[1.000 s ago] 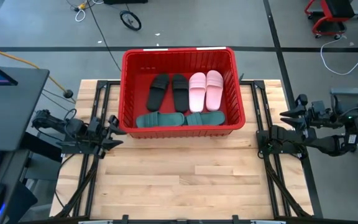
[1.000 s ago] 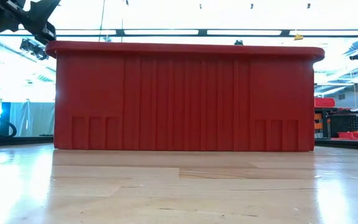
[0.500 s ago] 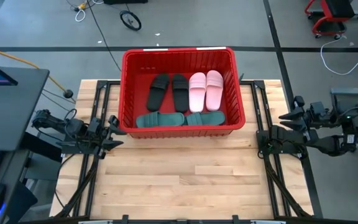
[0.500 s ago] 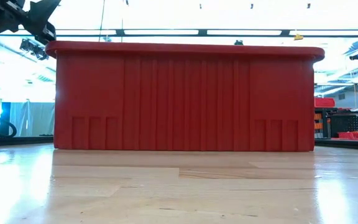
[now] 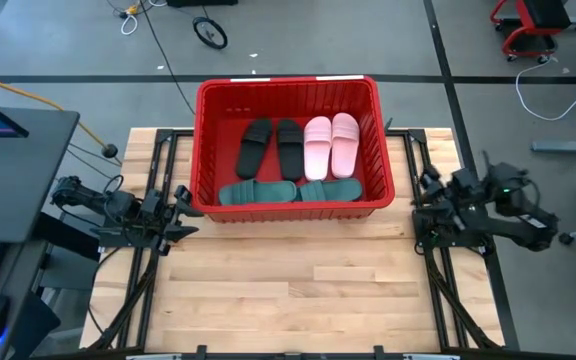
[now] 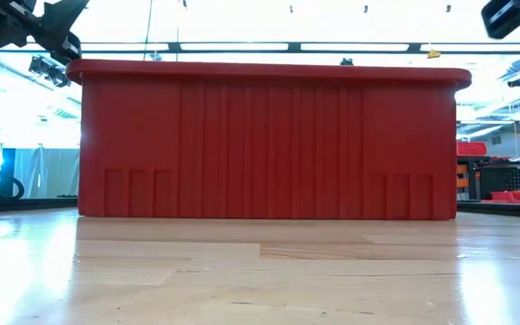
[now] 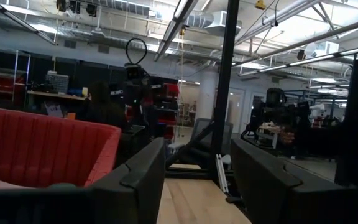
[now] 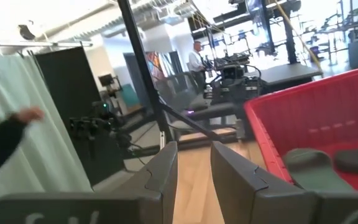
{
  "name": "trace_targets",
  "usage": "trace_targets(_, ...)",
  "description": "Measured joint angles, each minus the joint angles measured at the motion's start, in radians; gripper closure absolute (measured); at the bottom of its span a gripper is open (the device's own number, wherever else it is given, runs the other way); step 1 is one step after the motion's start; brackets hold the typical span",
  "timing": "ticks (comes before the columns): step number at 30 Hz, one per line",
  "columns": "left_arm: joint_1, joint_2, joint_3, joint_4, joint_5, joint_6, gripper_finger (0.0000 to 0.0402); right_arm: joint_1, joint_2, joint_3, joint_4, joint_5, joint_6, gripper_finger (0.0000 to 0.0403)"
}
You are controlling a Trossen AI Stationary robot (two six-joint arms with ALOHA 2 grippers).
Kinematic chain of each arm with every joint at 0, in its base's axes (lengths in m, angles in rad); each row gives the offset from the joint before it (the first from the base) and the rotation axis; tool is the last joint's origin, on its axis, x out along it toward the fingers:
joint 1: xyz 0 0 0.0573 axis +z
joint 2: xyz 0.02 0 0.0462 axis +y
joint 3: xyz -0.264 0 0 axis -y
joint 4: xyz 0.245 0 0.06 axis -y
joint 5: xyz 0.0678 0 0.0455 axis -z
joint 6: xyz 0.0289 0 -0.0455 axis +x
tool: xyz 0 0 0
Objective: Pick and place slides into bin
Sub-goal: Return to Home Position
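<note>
Red plastic lattice walls mark the bin (image 5: 200,150), which stands at the far middle of the wooden table (image 5: 298,290). Inside it, the two black slides (image 5: 254,148) lie side by side toward the left. The two pale pink slides (image 5: 345,143) lie side by side just to their right, the inner black and pink ones close together. The two teal green slides (image 5: 258,192) lie crosswise, end to end, along the bin's near wall. From table height the bin's near wall fills the middle of the view and hides everything in it.

The left gripper (image 7: 197,149) sits folded low at the table's left edge, just beside the bin's near left corner, its claw part open with nothing between the fingers. The right gripper (image 8: 194,148) is at the table's right edge, near the bin's right wall but apart from it. Its fingers are parted by a narrow gap and hold nothing, and past them the bin's corner and a teal green slide show.

Beyond the table, a person (image 8: 194,55) stands far off in the room, and a dark sleeve (image 8: 2,140) with a hand (image 8: 28,115) shows at the side of the right wrist view
</note>
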Motion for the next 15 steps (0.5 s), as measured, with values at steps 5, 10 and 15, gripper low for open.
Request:
trace_targets(5, 0.000, 0.000, 0.000, 0.000, -0.001, 0.000, 0.0220, 0.000, 0.000, -0.145, 0.166, -0.002, 0.019, 0.0300)
trace_targets(10, 0.000, 0.000, 0.000, 0.000, -0.001, 0.000, 0.0215, 0.000, 0.000, -0.263, 0.324, -0.002, 0.086, 0.0300)
trace_targets(15, 0.000, 0.000, 0.000, 0.000, -0.001, 0.000, 0.0212, 0.000, 0.000, -0.366, 0.490, 0.016, 0.160, 0.0300)
